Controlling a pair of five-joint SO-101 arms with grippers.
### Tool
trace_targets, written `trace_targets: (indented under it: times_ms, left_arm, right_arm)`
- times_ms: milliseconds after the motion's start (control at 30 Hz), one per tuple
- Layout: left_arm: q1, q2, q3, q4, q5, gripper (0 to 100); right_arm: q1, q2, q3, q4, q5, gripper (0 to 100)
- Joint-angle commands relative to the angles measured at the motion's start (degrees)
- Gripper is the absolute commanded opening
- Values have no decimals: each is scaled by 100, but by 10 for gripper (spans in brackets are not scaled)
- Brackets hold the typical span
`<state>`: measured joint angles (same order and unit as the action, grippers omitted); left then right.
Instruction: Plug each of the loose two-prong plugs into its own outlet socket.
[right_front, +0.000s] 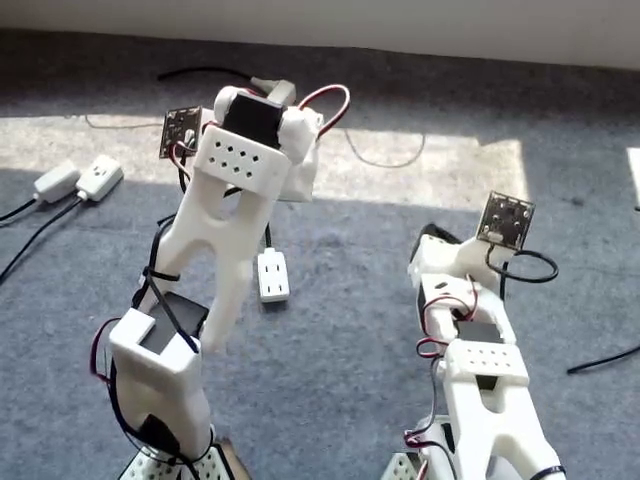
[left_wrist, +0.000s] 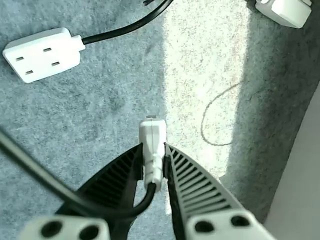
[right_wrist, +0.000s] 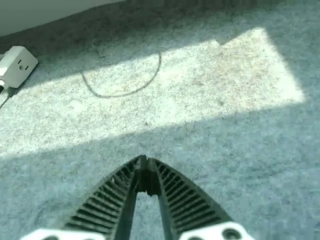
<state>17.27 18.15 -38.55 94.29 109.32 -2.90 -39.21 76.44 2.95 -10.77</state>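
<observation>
The step in hand is judged to be the carrying of a gripped plug towards its socket. A white two-prong plug (left_wrist: 152, 131) is held by the left gripper (left_wrist: 153, 148), and nothing is yet seated in the white multi-socket outlet block (left_wrist: 42, 53). That block lies flat on the grey carpet (left_wrist: 100, 110) with its slotted face up. The plug is held in the air, well apart from the outlet block and off to one side of it. Its black cord (left_wrist: 50, 182) is led back between the fingers. The prongs are not made out, so their alignment with the slots cannot be told.

For the next move, the plug would have to be brought over one pair of slots on the outlet block. It would then have to be turned until prongs and slots agree, and pressed straight in. The block is loose on the carpet and is judged likely to slide or tip under that push, so steadying may be called for.

The left gripper's jaws are parted only by the width of the plug body and are clamped against its two sides. The right gripper (right_wrist: 146, 172) is closed completely, tip against tip, with nothing between the jaws. It is held over bare carpet, far from the outlet block.
</observation>
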Motion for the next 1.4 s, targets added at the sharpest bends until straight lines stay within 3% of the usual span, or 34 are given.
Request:
trace_targets:
  times_ms: [0, 67, 100, 300, 633, 800, 967, 1033, 1267, 1367]
  left_arm:
    - [-40, -22, 40, 360, 0, 11]
    - [-31, -57, 145, 448, -114, 8]
    - [-22, -75, 163, 466, -501, 8]
    - [-418, -84, 101, 457, -4255, 7]
    - [-892, -523, -4, 615, -8721, 7]
    - [-884, -1059, 66, 615, -10330, 7]
    - [-884, -1508, 813, 615, -10418, 7]
    - [-831, -1692, 1341, 615, -10066, 7]
    - [-242, -2440, 3090, 598, -6286, 7]
    - [-13, -2703, 3468, 571, -5363, 7]
  right_arm:
    - [57, 40, 92, 13, -9, 8]
    - [66, 224, 75, 13, -9, 8]
    - [75, 338, 66, -31, 0, 8]
    - [66, 919, -92, -444, 334, 8]
    - [57, 1095, -233, -426, 334, 8]
    - [57, 1095, -233, -426, 343, 8]
    - [57, 1095, -233, -426, 343, 8]
    - [57, 1095, -233, -426, 343, 8]
    - [57, 1095, -233, -426, 343, 8]
    - [57, 1095, -233, -426, 343, 8]
